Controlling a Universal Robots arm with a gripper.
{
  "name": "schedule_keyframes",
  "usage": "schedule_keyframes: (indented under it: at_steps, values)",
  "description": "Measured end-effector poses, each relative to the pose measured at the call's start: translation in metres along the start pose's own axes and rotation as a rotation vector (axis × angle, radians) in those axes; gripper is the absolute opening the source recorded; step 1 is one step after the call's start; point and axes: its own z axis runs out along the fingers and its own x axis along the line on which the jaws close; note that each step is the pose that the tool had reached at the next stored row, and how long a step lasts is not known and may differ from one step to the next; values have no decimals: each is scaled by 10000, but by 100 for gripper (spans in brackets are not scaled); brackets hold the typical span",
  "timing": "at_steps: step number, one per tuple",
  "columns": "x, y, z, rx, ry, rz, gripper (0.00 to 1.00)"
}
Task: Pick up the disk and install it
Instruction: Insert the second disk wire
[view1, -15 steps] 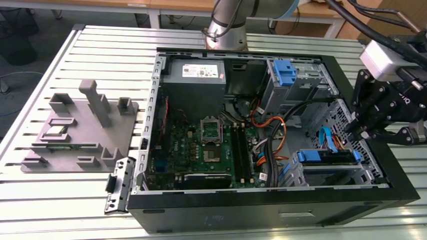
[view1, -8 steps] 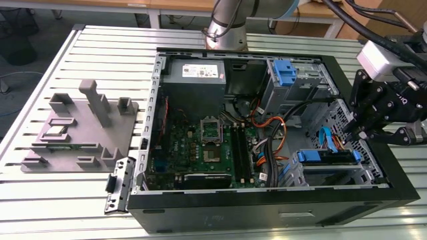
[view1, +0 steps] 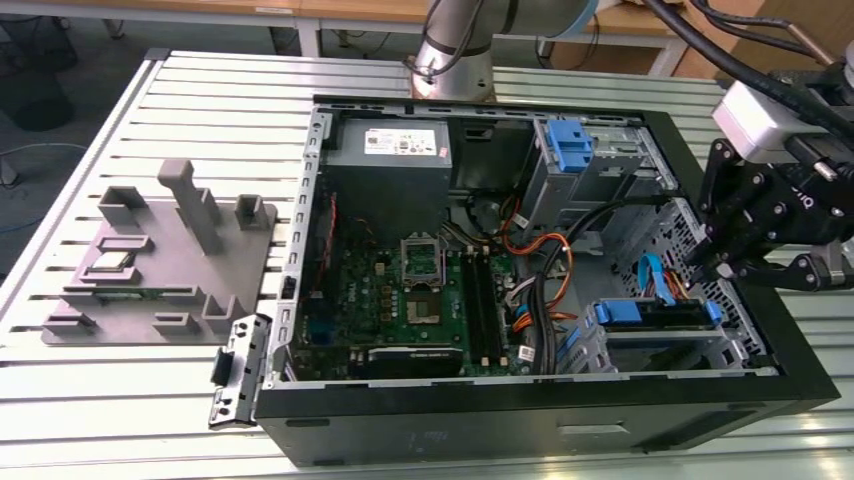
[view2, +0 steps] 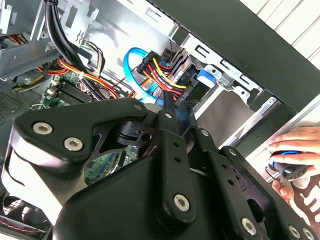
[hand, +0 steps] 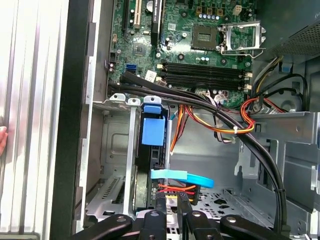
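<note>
Shows the gripper (view1: 707, 270) poised over the drive cage (view1: 667, 345) at one corner of the open computer case (view1: 534, 430). Cannot tell whether the jaws stand apart, together or clamped on anything; in both wrist views points them at a cluster of cables. Places the disk (view1: 627, 312) just ahead of the jaws, on edge inside the cage, its blue rail tab (hand: 153, 131) on the side away from them. Puts the blue data cable (hand: 182, 177) and the red-and-yellow power leads (view2: 165, 75) between jaws and disk, at the disk's near end.

Judged from this: pickup done, disk seated in its bay; cabling either in hand or finished, not decidable here.

Bears a white sticker (view1: 400, 140) on the power supply, well beyond the jaws; print too small to read.
</note>
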Motion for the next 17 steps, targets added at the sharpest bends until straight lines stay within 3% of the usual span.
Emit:
schedule_keyframes:
  at_steps: [10, 17]
  values:
    - [-1, 26, 4, 35, -17, 649, 24]
    - [-2, 27, 1, 37, -19, 692, 24]
